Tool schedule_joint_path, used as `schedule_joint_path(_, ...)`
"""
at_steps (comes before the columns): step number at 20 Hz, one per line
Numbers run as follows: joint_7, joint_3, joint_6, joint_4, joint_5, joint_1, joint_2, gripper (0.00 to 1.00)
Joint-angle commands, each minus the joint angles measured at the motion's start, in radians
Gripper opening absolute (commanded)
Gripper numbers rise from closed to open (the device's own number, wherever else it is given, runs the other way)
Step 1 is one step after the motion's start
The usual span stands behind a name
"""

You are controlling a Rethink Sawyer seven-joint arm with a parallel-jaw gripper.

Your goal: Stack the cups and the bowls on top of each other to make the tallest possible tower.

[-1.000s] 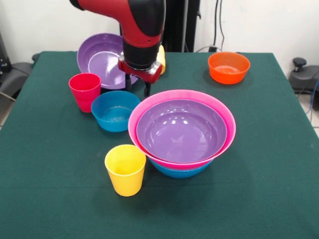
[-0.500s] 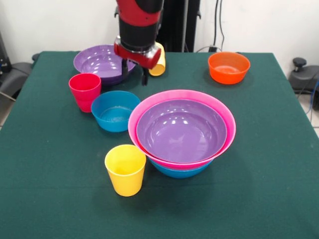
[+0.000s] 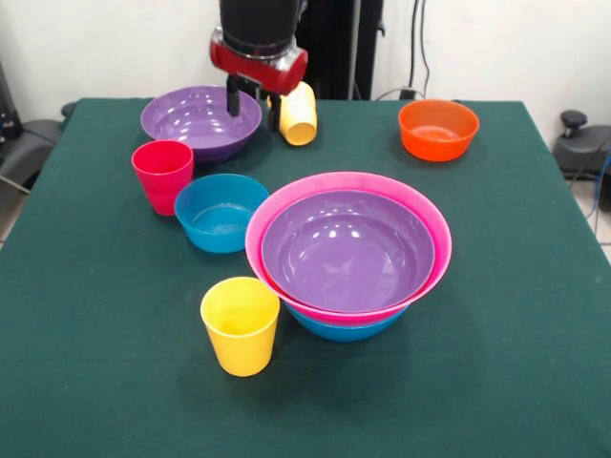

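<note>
My gripper [image 3: 253, 107] hangs open and empty above the right rim of a wide purple bowl [image 3: 196, 122], which rests flat on the table at the back. A yellow cup [image 3: 299, 114] lies on its side right beside the gripper. The tower stands in the middle: a blue bowl [image 3: 344, 329] lowest, the big pink bowl [image 3: 348, 179] in it, a second purple bowl [image 3: 348, 250] nested inside. A loose blue bowl [image 3: 220, 212], a red-pink cup [image 3: 162, 175] and an upright yellow cup [image 3: 241, 324] stand to its left.
An orange bowl [image 3: 438, 129] stands at the back right of the green table [image 3: 516, 315]. Black cables and the robot's pedestal are behind the table's far edge.
The purple bowl, tilted up at the gripper a second ago, now lies flat on the table. The gripper has let it go and risen toward the back.
</note>
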Motion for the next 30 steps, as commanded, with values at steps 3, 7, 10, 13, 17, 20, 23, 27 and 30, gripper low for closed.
schedule_joint_path(3,-0.021,0.086,0.017,0.147,-0.050,-0.040,-0.044,1.00)
schedule_joint_path(7,-0.026,0.094,-0.024,0.181,-0.061,-0.064,-0.040,1.00)
schedule_joint_path(10,-0.030,0.102,-0.057,0.195,-0.074,-0.084,-0.027,1.00)
schedule_joint_path(13,-0.031,0.104,-0.090,0.212,-0.092,-0.101,-0.017,1.00)
schedule_joint_path(17,-0.029,0.111,-0.131,0.235,-0.119,-0.129,-0.002,1.00)
schedule_joint_path(20,-0.008,0.111,-0.175,0.230,-0.140,-0.138,0.033,1.00)
schedule_joint_path(23,0.029,0.104,-0.233,0.195,-0.158,-0.128,0.098,1.00)
schedule_joint_path(27,0.057,0.098,-0.277,0.143,-0.161,-0.107,0.162,1.00)
schedule_joint_path(30,0.067,0.094,-0.287,0.106,-0.154,-0.084,0.192,1.00)
